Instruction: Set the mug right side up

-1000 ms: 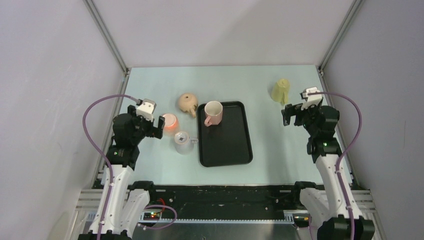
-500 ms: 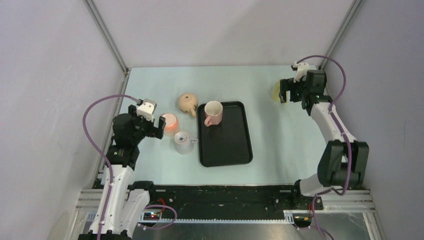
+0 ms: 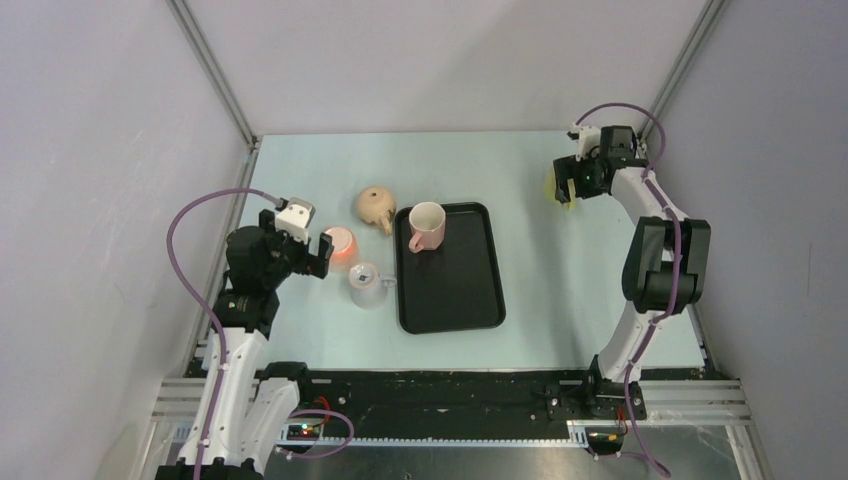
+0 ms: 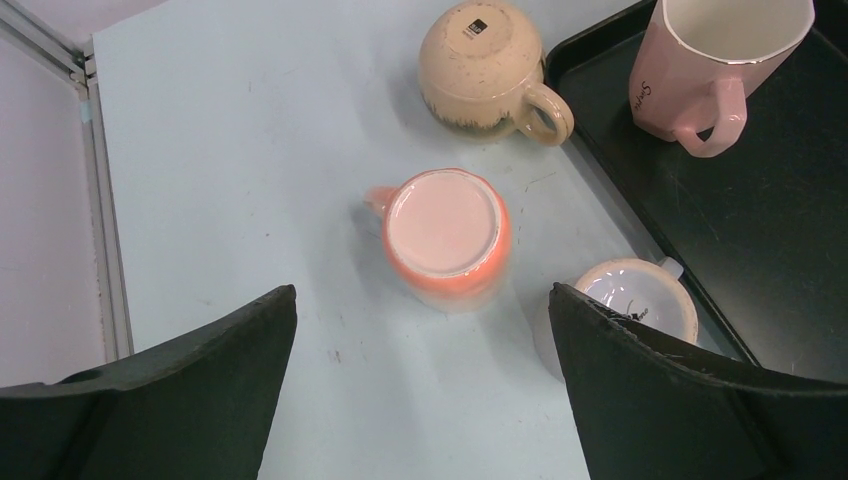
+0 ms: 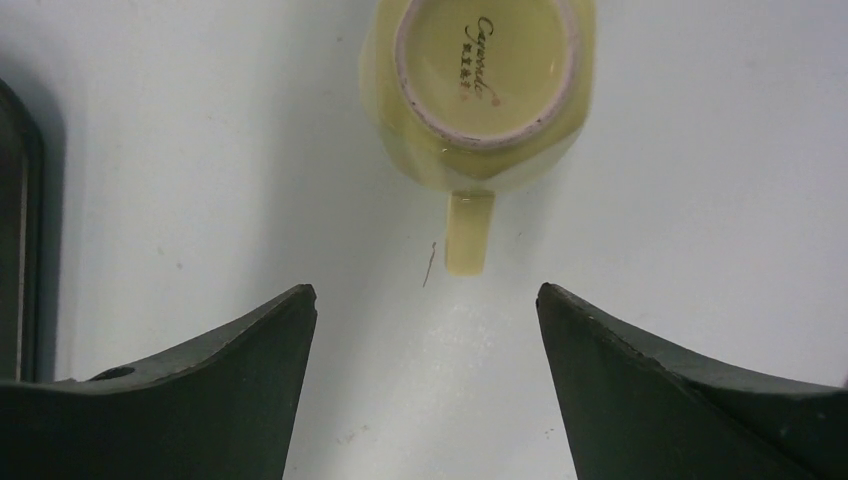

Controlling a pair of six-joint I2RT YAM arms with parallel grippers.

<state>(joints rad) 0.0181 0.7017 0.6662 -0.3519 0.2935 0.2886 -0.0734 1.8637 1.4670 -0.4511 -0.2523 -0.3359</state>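
A pale yellow mug [image 5: 480,70] stands upside down at the far right of the table, base up, its handle [image 5: 468,232] pointing toward my right gripper. My right gripper [image 5: 425,292] is open and empty, hovering above and just short of the handle. In the top view the right gripper [image 3: 572,178] covers most of the yellow mug [image 3: 552,185]. My left gripper [image 4: 422,292] is open and empty, just short of an upside-down orange mug [image 4: 445,230]. In the top view the left gripper [image 3: 322,252] sits beside the orange mug [image 3: 342,245].
A tan mug [image 4: 485,60] stands upside down beyond the orange one. A white mug [image 4: 640,300] stands upside down beside the black tray [image 4: 790,260]. A pink mug [image 4: 715,65] stands upright in the tray's far left corner [image 3: 427,226]. The frame posts line the table's sides.
My right arm has moved farther out and down and now hovers over the yellow mug. The left arm and all the mugs have not moved.
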